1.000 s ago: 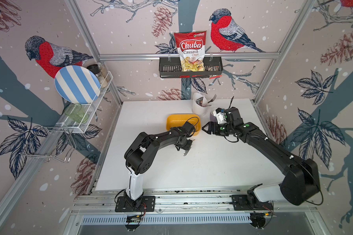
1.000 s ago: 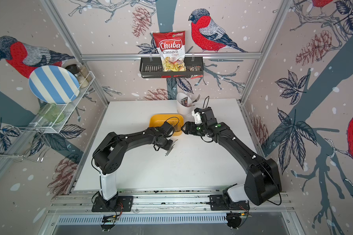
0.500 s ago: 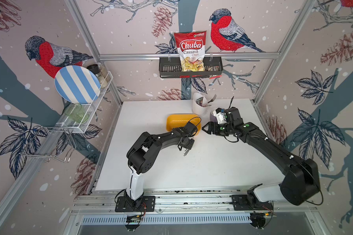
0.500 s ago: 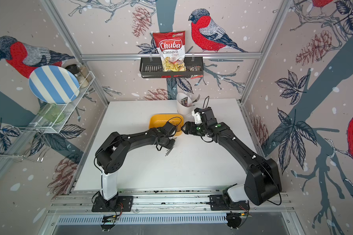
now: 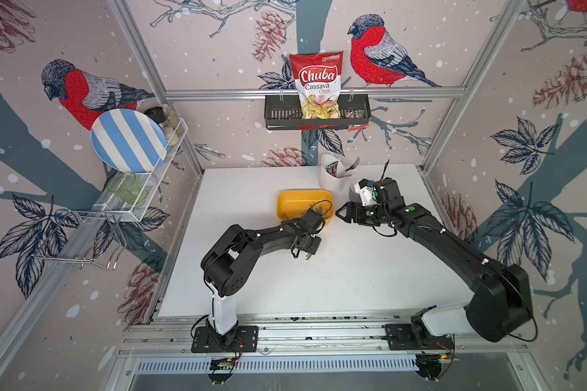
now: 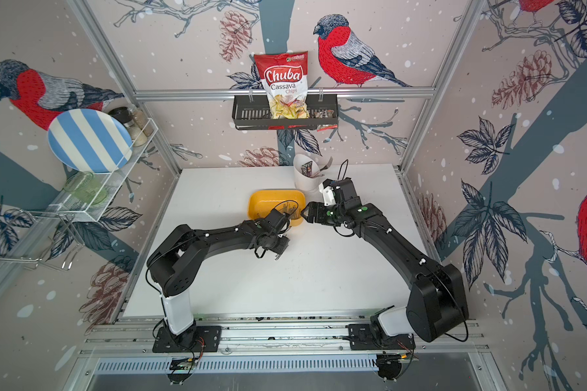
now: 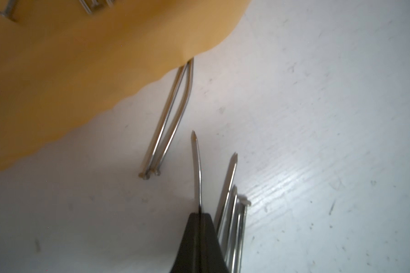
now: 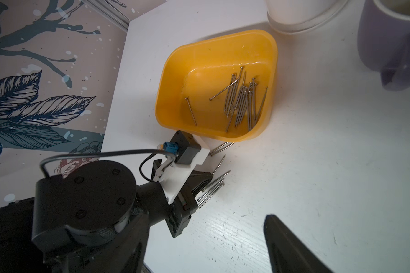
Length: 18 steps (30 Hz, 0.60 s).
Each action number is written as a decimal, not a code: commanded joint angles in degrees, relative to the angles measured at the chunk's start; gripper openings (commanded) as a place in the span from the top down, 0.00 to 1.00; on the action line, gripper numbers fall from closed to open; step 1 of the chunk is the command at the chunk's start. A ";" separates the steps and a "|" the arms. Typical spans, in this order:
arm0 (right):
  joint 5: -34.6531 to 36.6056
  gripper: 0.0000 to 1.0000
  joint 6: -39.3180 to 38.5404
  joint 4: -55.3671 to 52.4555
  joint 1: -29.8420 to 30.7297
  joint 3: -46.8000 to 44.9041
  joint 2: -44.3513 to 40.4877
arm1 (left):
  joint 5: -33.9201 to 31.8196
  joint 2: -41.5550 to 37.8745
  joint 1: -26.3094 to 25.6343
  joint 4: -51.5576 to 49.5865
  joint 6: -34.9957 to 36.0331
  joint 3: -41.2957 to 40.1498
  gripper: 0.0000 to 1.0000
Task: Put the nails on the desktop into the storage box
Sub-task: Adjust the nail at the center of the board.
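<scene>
- L gripper (image 7: pixel 200 216): jaws pressed tight together, clamped on one nail (image 7: pixel 197 165). The shaft sticks out past the tips, sharp end fwd, aimed roughly twd the storage box (image 7: pixel 57 71).
- Can't tell if the held nail's point touches the desktop (image 7: pixel 317 118).
- Loose bunch of nails (image 7: pixel 233 219) lies on the desktop right beside the L fingers (image 7: pixel 192 236), roughly parallel to the held nail. Touching the finger or just clear of it: can't tell.
- R wrist view: same bunch (image 8: pixel 212 189) fans out from beside the L gripper's tip.
- Pair of nails (image 7: pixel 169 118) lies side by side btw L gripper and box, heads nearer the gripper, far ends tucked under the box rim.
- Storage box sits flat on the desktop in both top views (image 5: pixel 295 199) (image 6: pixel 268 198), just beyond the L gripper twd the back wall.
- Inside the box: heap of nails (image 8: pixel 242 101) crowded at one end, plus a single nail (image 8: pixel 191 111) lying apart.
- R gripper (image 5: pixel 342 214): jaws apart, hanging just beside the box's right end, away from the nails on the desktop.
- Purple mug (image 8: pixel 388 35) and white cutlery holder (image 5: pixel 331 177) stand near the box, behind the R gripper.
</scene>
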 commanded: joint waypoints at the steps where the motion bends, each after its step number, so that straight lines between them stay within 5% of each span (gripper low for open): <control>1: -0.89 0.20 1.06 2.43 0.48 0.11 0.68 | 2.88 -1.22 -0.37 -14.29 0.16 -3.26 1.00; 18: -1.05 0.20 1.61 4.13 3.13 0.72 2.37 | 4.84 -18.63 2.78 -11.99 -8.71 -8.09 1.00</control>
